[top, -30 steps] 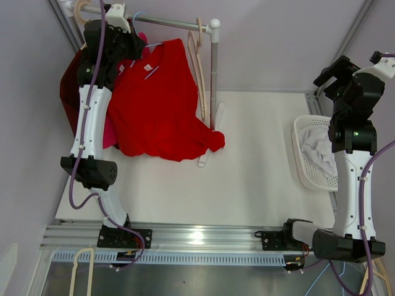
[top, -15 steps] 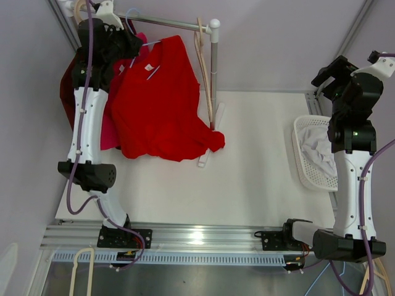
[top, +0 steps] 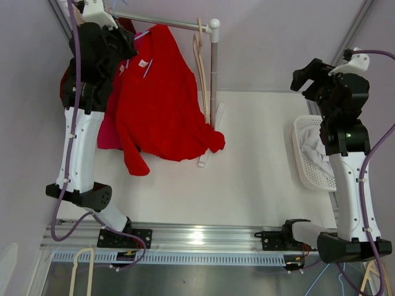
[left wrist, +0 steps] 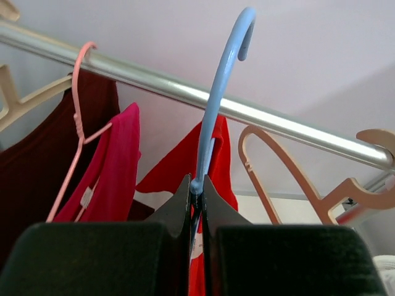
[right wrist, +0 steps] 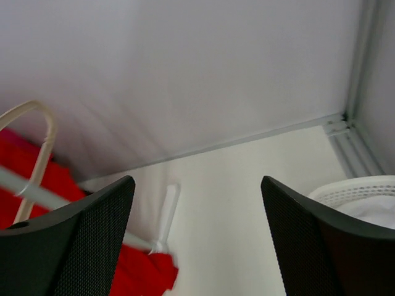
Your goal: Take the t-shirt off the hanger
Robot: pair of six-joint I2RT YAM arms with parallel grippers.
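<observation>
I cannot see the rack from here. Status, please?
Left gripper shut on blue hanger. Right gripper open, empty. Red t-shirt hangs on it. Pink hanger close beside.

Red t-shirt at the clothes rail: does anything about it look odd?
Yes. The red t-shirt hangs askew, its hem bunched at the foot of the metal post. Its blue plastic hanger is pinched by the left gripper, hook standing above the rail.

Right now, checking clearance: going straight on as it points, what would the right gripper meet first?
The right gripper likely meets the back wall; the rack foot lies slightly left. Depth unclear.
</observation>
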